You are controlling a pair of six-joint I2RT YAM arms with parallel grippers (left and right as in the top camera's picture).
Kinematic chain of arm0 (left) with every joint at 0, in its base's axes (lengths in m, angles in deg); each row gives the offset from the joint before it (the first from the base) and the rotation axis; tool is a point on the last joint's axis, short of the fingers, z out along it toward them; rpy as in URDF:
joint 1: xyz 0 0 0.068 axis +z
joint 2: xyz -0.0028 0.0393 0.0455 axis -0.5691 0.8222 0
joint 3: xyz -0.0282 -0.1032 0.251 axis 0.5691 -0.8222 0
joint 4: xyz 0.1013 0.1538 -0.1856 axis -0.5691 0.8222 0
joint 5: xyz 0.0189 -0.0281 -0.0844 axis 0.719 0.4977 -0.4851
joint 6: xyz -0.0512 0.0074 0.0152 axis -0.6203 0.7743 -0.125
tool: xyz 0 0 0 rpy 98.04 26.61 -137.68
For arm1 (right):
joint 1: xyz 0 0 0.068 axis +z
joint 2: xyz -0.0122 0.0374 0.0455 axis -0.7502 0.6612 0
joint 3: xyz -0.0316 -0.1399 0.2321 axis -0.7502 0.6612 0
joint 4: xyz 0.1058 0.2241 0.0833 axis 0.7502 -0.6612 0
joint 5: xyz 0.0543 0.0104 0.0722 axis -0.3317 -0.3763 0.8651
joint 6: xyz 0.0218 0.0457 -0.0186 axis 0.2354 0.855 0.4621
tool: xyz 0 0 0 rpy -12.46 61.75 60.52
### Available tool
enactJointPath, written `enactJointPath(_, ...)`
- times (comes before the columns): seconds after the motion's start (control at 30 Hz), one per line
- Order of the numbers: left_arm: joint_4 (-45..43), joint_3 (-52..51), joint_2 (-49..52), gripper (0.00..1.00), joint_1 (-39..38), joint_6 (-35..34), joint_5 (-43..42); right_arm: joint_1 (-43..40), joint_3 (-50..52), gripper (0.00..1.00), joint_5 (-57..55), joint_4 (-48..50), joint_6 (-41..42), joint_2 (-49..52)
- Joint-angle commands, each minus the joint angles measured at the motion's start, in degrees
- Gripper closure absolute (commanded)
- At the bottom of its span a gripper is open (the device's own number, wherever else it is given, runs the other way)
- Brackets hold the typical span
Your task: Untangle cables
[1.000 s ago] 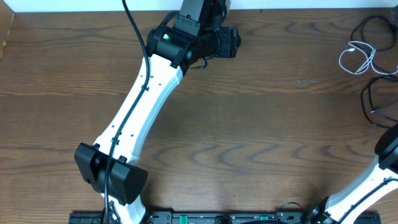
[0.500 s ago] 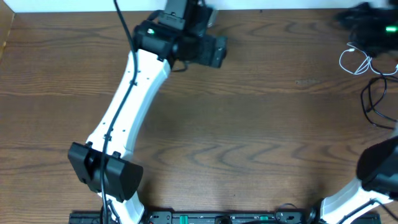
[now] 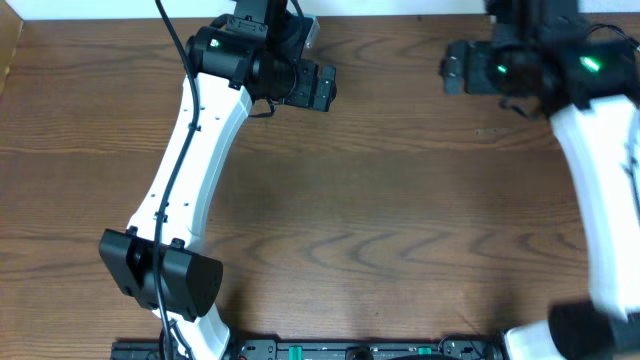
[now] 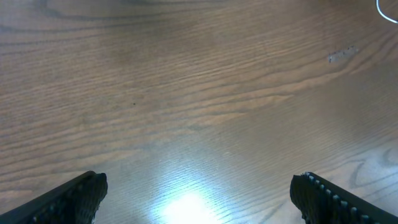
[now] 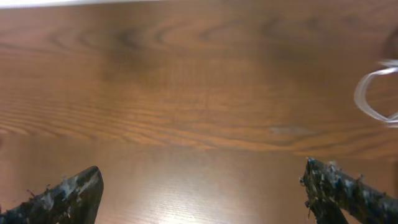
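A loop of the white cable shows blurred at the right edge of the right wrist view. A sliver of white cable also shows in the top right corner of the left wrist view. In the overhead view the cables are hidden under the right arm, and only a bit of black cable can be made out at the top right corner. My left gripper is at the far left-centre, open and empty, its fingertips wide apart over bare wood. My right gripper is at the far right-centre, open and empty, pointing left, with the white loop to its right.
The wooden table has a white wall along its far edge. The right arm stretches along the right side, and the left arm runs diagonally across the left half.
The right arm has swung in from the right edge to the far right of the table and now covers the cables from above. The left gripper has drifted left.
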Motion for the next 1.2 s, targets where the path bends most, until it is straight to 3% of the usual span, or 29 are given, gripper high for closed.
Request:
enactJointPath(0.0,0.17,0.42,-0.92,0.01,0.09,1.2,0.39,0.61,-0.68,0.01,-2.82,-2.54,-2.01,-11.15)
enactJointPath(0.4,0.17,0.42,-0.92,0.0,0.09,1.2,0.39,0.5,-0.68,0.01,-2.82,-3.39,-2.01,-25.59)
enactJointPath(0.9,0.17,0.42,-0.92,0.0,0.09,1.2,0.39,0.5,0.55,0.01,-3.04,-8.59,-2.01,-31.32)
enactJointPath(1.17,0.17,0.42,-0.92,0.0,0.09,1.2,0.39,0.44,16.28,0.01,-2.54,-8.39,-1.27,-41.27)
